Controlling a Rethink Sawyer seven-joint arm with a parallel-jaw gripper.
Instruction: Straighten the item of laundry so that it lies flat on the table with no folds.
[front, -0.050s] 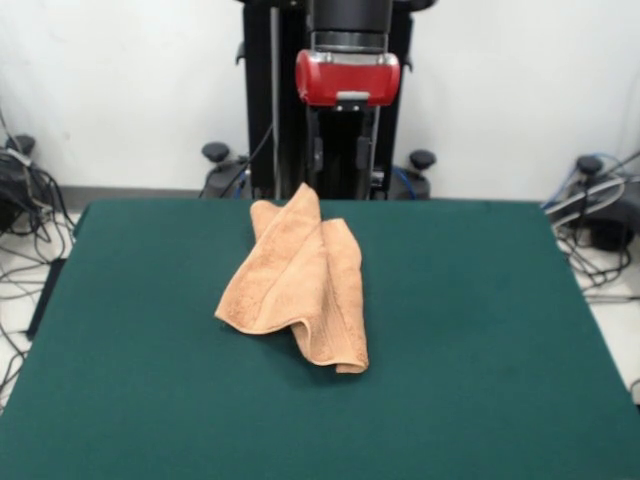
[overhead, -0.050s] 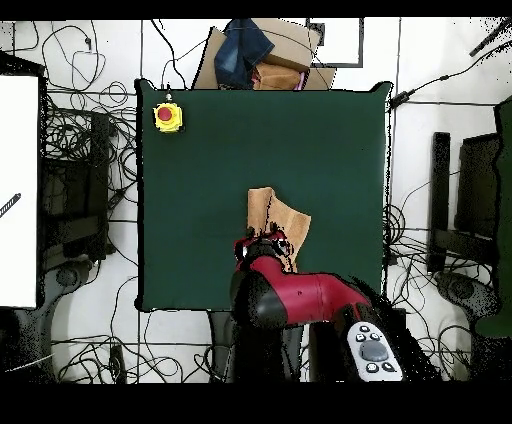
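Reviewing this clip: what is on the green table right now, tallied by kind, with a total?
Towel, orange-tan, bunched in folds: 1
Yellow box with a red button, at a table corner: 1
Total: 2

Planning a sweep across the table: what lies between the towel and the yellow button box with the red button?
Nothing: the overhead view shows only bare table between the towel and the button box.

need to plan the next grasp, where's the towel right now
In the front view the towel lies folded near the middle of the green table, its far tip lifted up under the arm's end.
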